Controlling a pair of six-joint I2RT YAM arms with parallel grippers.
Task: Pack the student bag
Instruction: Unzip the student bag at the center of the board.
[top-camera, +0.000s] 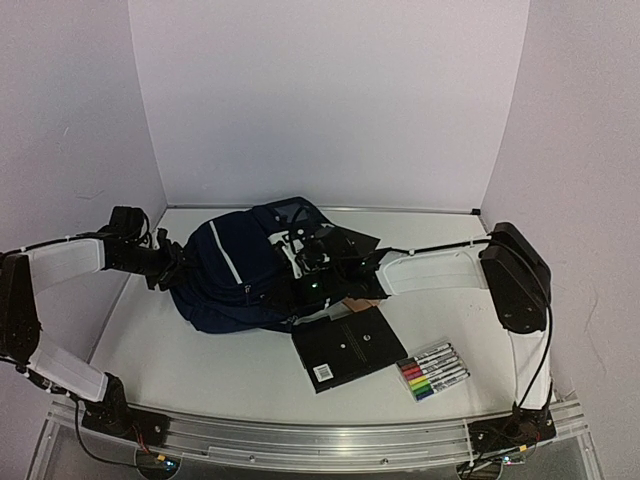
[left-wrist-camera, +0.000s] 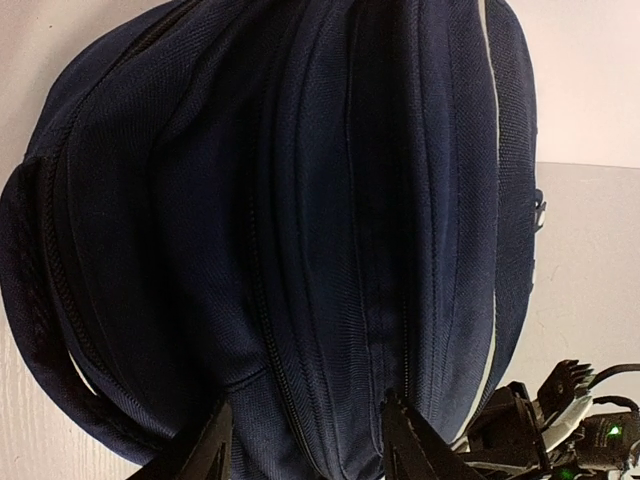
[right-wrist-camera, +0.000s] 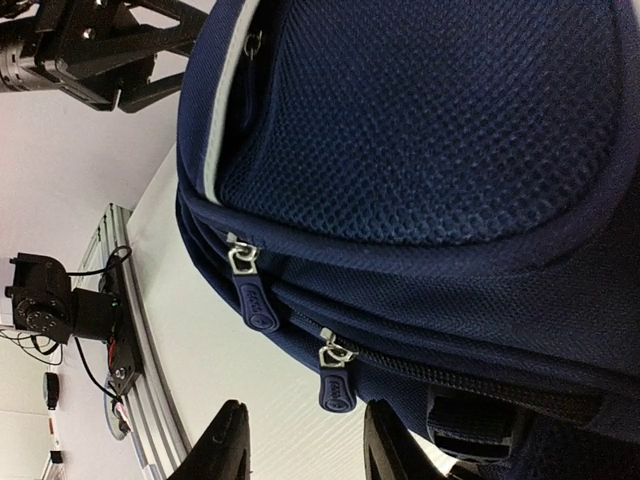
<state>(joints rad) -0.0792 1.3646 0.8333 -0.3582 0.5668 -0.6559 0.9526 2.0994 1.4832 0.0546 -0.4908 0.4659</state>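
R gripper (right-wrist-camera: 305, 418) nr student bag (right-wrist-camera: 420, 150), logo (right-wrist-camera: 258, 305) illegible

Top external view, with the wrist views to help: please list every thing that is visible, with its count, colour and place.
student bag: one, navy blue with white stripes, lying on the left half of the table.
notebook: one, black, flat on the table, on the near right side of the bag.
marker set: one pack, mixed colours, right of the notebook.
brown thing: one, mostly hidden under the right arm; cannot tell what it is.
table: one, white.
rail: one, silver, along the near edge.
left gripper: one, black, jaws apart, at the bag's left end.
right gripper: one, black, jaws apart, at the bag's right side.
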